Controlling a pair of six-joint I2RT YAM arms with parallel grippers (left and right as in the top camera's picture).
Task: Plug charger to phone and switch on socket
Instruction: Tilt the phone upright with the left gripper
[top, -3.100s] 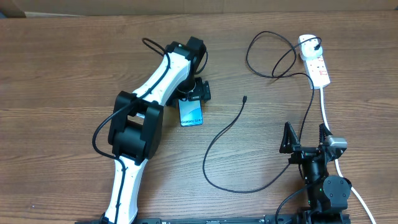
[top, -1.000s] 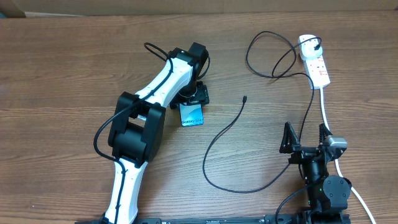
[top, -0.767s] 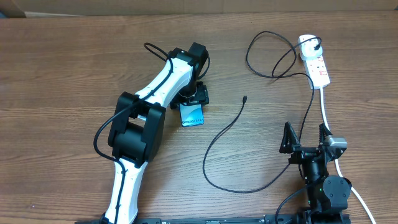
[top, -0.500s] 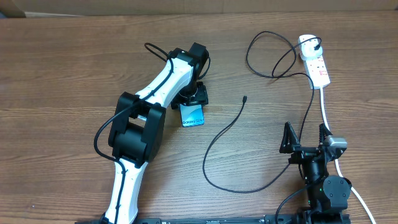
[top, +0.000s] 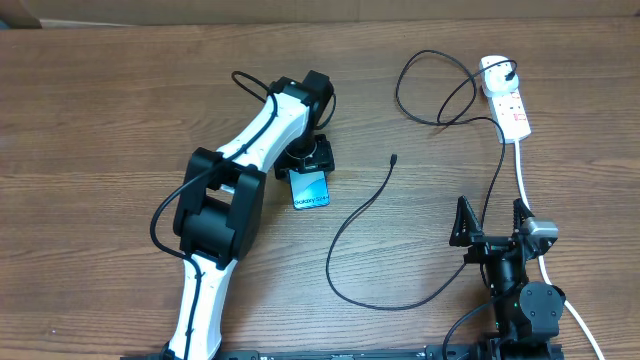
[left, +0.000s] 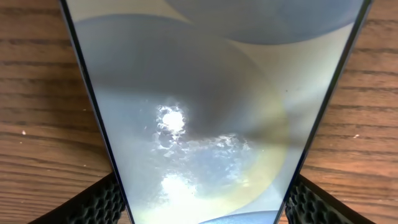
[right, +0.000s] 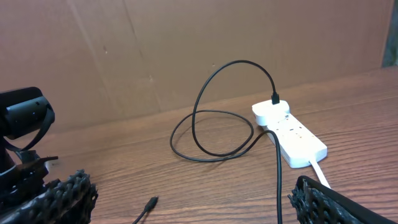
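The phone (top: 310, 188) lies flat on the table with its blue screen up. My left gripper (top: 313, 160) is part open over its far end. In the left wrist view the phone (left: 199, 93) fills the frame, and the left gripper (left: 205, 202) has a finger pad beside each long edge. The charger (top: 350, 222) is a thin black cable. Its free tip (top: 394, 158) lies on the table right of the phone. The socket (top: 505, 95) lies at the far right with the cable's plug in it. My right gripper (top: 490, 215) is open, empty and near the front. Its view shows the tip (right: 150, 203) and the socket (right: 289, 134).
The black cable loops (top: 435, 90) left of the socket and sweeps forward past my right gripper. A thick white cord (top: 522, 170) runs from the socket toward the front right. A cardboard wall (right: 186, 50) stands behind the table.
My left gripper has drawn in over the phone's far end. The phone has shifted slightly toward the front. The right arm, the cable and the socket have not moved.
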